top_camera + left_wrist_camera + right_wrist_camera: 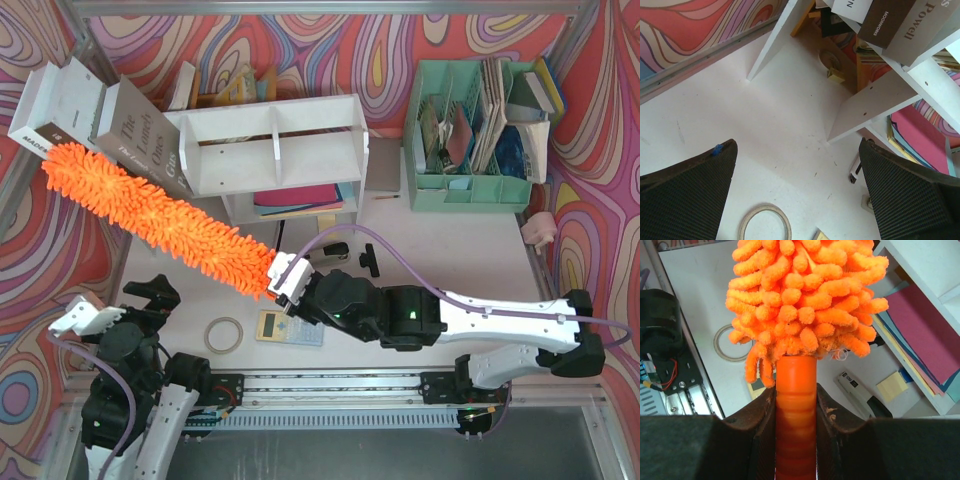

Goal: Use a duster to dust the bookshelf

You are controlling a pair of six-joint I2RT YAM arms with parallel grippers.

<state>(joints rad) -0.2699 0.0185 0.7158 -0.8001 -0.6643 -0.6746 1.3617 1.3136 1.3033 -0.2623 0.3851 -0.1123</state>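
The white bookshelf [270, 150] stands at the back centre, with coloured folders on its lower tier. The duster's fluffy orange head [160, 215] runs diagonally up-left from my right gripper [285, 280]. Its tip reaches the books [100, 115] leaning at the shelf's left end. In the right wrist view both jaws press on the orange handle [796, 405] just below the fluffy head [805, 300], so my right gripper [796, 412] is shut on it. My left gripper [85, 315] is raised at the near left. It stands wide open [797, 195] over bare table, with the shelf's underside [875, 100] ahead of it.
A tape ring [224, 335] and a calculator [290, 327] lie near the front edge. A stapler [335, 252] lies in front of the shelf. A mint-green file organiser [475, 130] full of papers stands at the back right. Patterned walls enclose the table.
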